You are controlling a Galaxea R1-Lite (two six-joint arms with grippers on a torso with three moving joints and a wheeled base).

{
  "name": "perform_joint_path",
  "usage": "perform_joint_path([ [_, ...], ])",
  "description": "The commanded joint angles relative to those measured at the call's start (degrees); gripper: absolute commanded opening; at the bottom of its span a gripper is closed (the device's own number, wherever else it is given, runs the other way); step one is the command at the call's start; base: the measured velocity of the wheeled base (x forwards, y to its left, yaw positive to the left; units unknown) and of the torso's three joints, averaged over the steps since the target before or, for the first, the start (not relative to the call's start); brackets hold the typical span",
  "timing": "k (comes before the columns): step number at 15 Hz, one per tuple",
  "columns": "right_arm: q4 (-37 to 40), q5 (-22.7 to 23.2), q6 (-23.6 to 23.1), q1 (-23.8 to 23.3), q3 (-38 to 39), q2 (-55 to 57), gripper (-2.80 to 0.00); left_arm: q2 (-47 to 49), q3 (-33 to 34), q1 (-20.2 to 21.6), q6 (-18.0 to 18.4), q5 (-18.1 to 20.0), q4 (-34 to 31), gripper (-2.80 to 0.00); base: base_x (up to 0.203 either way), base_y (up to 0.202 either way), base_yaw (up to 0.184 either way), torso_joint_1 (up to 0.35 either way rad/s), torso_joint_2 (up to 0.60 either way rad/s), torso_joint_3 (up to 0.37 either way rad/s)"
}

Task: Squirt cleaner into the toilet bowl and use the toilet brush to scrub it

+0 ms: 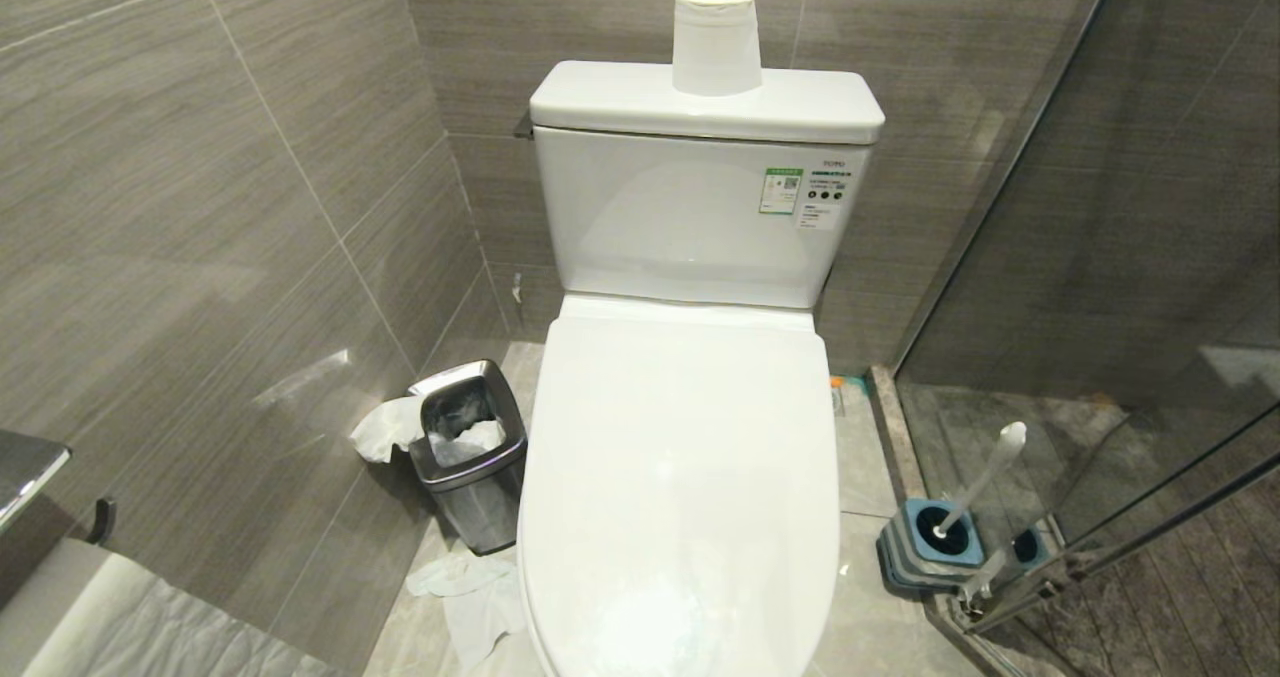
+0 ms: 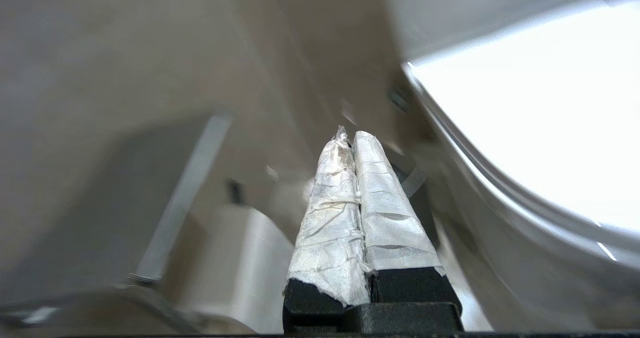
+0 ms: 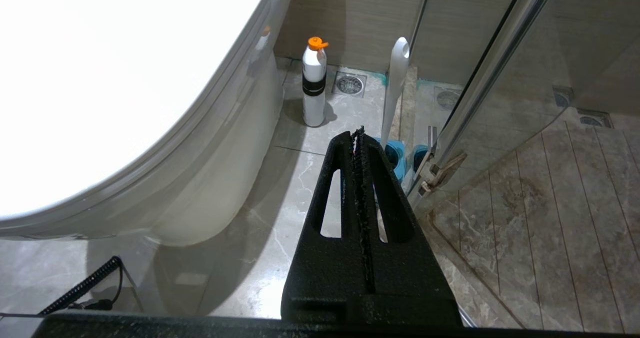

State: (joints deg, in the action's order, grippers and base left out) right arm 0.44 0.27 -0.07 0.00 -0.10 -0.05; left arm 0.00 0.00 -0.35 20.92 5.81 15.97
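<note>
Left gripper (image 2: 352, 136): taped fingers pressed together, holding nothing. It sits low, left of the toilet; the lid (image 2: 525, 143) is just beside it on its right, with a paper roll (image 2: 245, 258) near its base and grey wall tile ahead. The steel waste bin (image 1: 470, 452) stands on that side too, tissue spilling out.

Toilet bowl (image 1: 680, 497) is centre, lid down, so the basin is hidden and no cleaner is visible in it. The lid probably has to go up first, which would explain the left arm being beside it. A spare roll (image 1: 715, 39) sits on the tank.

Right gripper (image 3: 359, 133): black fingers together, empty, low on the toilet's right. Toilet brush (image 3: 395, 88) is straight ahead of its tips, upright in its blue holder (image 1: 935, 542) against the glass shower door, so the handle is reachable.

The right wrist view shows a white bottle with an orange cap (image 3: 314, 83), ahead and slightly left of those tips, beside the bowl's base; from the head view it's mostly hidden. Neither arm shows in the head view.
</note>
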Motion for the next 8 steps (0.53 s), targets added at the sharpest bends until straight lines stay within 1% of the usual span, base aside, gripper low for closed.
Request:
perform_joint_path([
  [1, 0.0, 0.1, 0.0, 0.0, 0.0, 0.0, -2.8, 0.1, 0.1, 0.0, -0.5, 2.2, -6.7, -2.8, 0.0, 0.0, 0.0, 0.0, 0.0, 0.0],
  [2, 0.0, 0.1, 0.0, 0.0, 0.0, 0.0, -2.8, 0.1, 0.2, 0.0, -1.3, 1.5, -7.8, -2.8, 0.0, 0.0, 0.0, 0.0, 0.0, 0.0],
  [3, 0.0, 0.0, 0.0, 0.0, 0.0, 0.0, -2.8, 0.1, 0.2, 0.0, -3.2, 1.0, -9.6, -2.8, 0.0, 0.0, 0.0, 0.0, 0.0, 0.0],
  [5, 0.0, 0.0, 0.0, 0.0, 0.0, 0.0, -2.8, 0.1, 0.2, 0.0, -4.8, -1.4, -12.4, -2.8, 0.0, 0.0, 0.0, 0.0, 0.0, 0.0],
  [6, 0.0, 0.1, 0.0, 0.0, 0.1, 0.0, -2.8, 0.1, 0.2, 0.0, -5.8, -1.6, -14.6, -2.8, 0.0, 0.0, 0.0, 0.0, 0.0, 0.0],
  [7, 0.0, 0.0, 0.0, 0.0, 0.0, 0.0, -2.8, 0.1, 0.2, 0.0, -7.4, -1.7, -14.4, -2.8, 0.0, 0.0, 0.0, 0.0, 0.0, 0.0],
  [8, 0.0, 0.1, 0.0, 0.0, 0.0, 0.0, -2.8, 0.1, 0.2, 0.0, -8.3, -1.8, -15.6, -2.8, 0.0, 0.0, 0.0, 0.0, 0.0, 0.0],
])
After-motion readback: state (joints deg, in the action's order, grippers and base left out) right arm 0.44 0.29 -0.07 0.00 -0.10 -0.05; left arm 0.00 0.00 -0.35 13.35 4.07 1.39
